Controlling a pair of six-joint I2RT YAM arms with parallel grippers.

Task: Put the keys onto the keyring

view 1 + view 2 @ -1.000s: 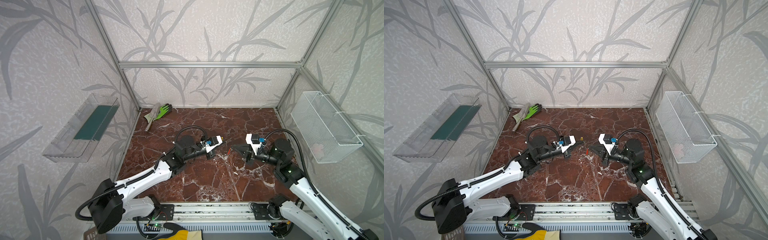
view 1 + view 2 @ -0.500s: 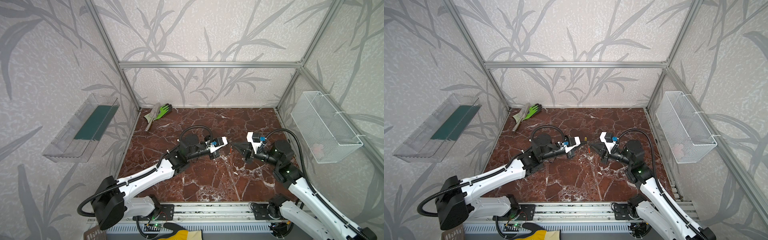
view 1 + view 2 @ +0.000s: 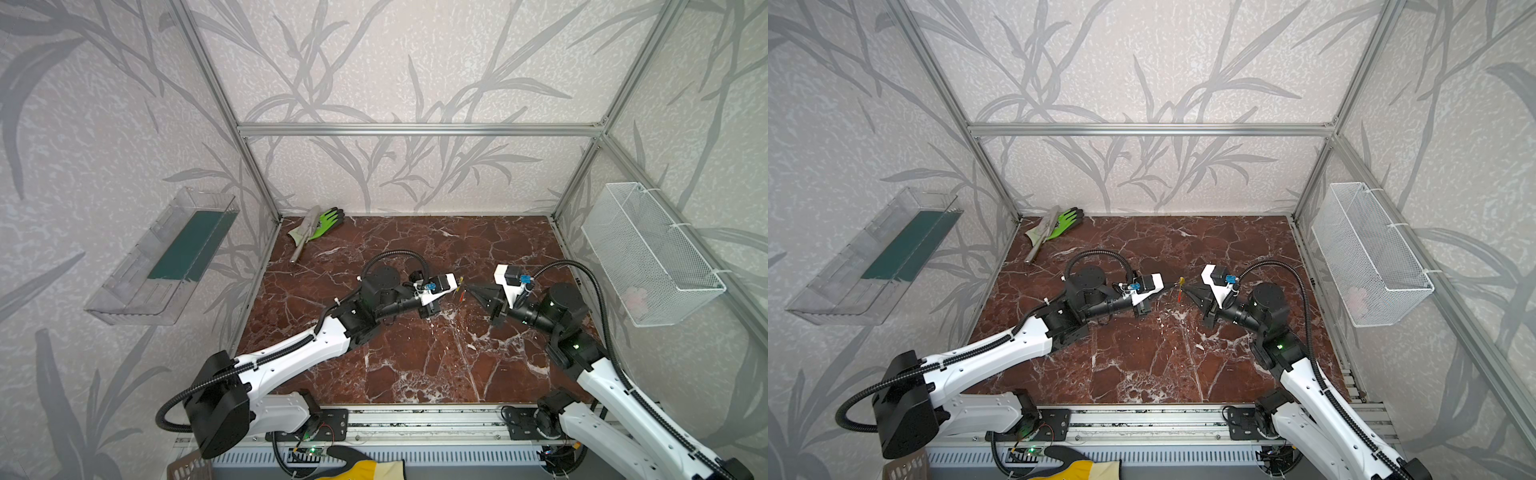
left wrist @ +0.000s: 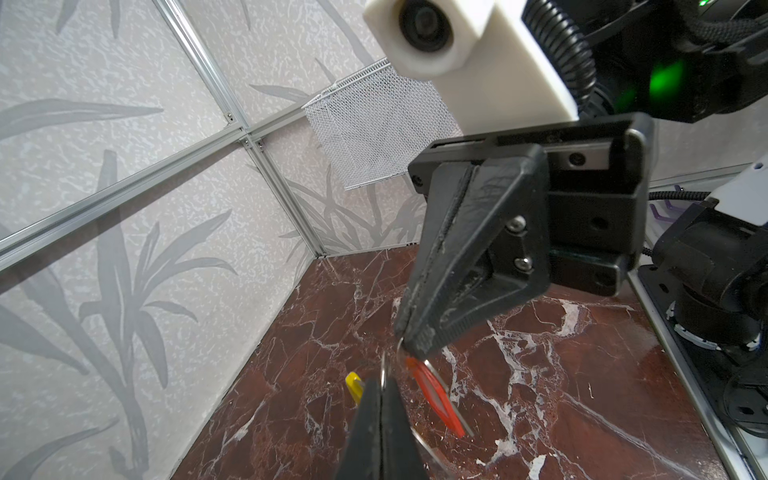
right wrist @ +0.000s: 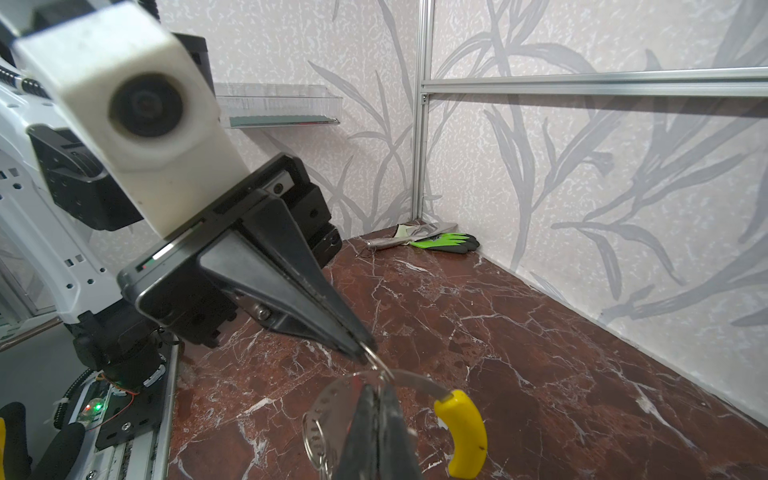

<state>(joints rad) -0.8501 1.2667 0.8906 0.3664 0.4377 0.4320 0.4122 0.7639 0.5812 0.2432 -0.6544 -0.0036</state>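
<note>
Right gripper [image 5: 375, 392] clamps the keyring [image 5: 417, 381]; left gripper [image 5: 359, 347], pinching a wire loop [image 5: 376, 358] against it, should advance slowly; red key [image 4: 436, 399] hangs beneath.

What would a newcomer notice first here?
The two shut tools, left tool and right tool, set tip to tip above the middle of the marble table, with the keyring and its yellow arc pinched between them. A red key dangles below; a green glove lies in the far left corner.

place: robot lab cell | signs: aluminium frame [image 3: 415, 129], leaf-print wall panels [image 3: 415, 62], arms [image 3: 291, 361] on base rail [image 3: 415, 420]
</note>
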